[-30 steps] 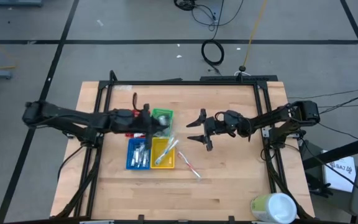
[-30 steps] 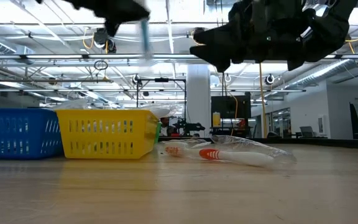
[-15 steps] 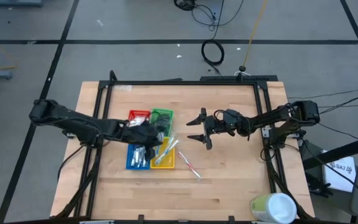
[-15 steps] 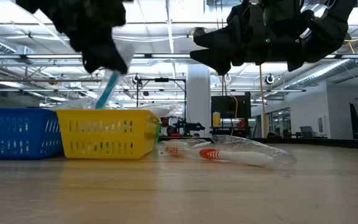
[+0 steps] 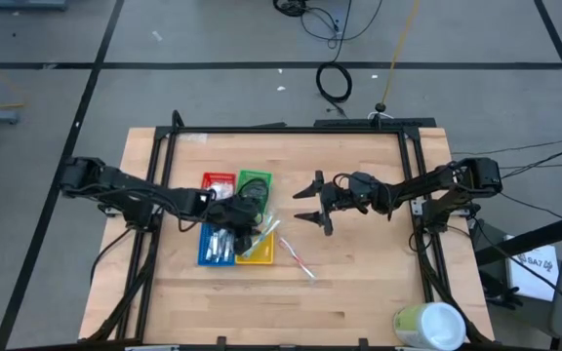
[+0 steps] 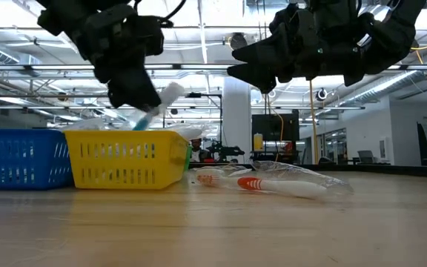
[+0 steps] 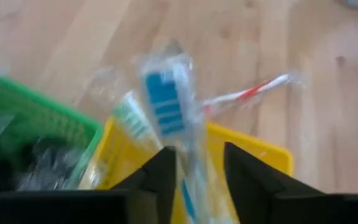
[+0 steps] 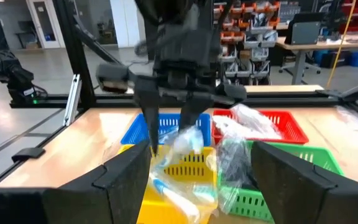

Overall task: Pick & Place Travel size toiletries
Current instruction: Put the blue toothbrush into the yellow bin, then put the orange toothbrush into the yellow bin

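Left tool (image 6: 143,104) has dropped over yellow tray (image 6: 124,159) on wooden table (image 6: 273,230).

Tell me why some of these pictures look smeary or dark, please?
Left wrist view: the wrapped blue toothbrush between the left gripper fingers is blurred, as is the yellow tray. Low view: both arms show as dark silhouettes against bright ceiling lights. Right wrist view: its own fingers are soft. High view: evenly lit.

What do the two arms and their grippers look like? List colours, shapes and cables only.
Both arms are dark, nearly black, built of slim jointed segments with bulkier joint housings. The left gripper and right gripper each end in two flat, tapering dark fingers. Thin black cables loop along the links. No markings are legible.
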Controlling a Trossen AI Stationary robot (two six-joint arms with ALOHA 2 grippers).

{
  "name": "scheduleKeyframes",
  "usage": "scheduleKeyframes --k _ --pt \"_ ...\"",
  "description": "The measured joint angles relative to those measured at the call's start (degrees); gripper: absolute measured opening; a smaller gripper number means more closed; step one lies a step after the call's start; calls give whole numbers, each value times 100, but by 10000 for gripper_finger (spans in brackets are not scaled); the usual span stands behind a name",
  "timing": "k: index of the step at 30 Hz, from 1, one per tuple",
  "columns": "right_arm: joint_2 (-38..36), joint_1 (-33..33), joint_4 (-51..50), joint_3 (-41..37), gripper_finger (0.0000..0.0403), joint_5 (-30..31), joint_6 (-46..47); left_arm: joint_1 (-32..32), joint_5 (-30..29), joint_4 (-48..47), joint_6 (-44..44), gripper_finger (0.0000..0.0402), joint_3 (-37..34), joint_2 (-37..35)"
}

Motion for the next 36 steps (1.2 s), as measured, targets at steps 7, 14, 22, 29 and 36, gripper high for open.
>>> scheduleKeyframes --k 7,14,22,29,36 --pt "0 141 -240 0 265 -22 -3 176 687 172 487 241 0 -15" --pt "0 601 -551 78 265 332 433 499 1065 198 544 304 -7 -625" --pt "204 2176 -3962 1476 265 2718 678 446 819 818 1848 325 2 -1632" --pt "1092 2780 -5214 2256 265 3282 1617 445 326 1606 2364 318 2 -2007" --pt "1967 2853 -5155 2341 265 3188 2587 449 69 1787 2282 319 2 -2028"
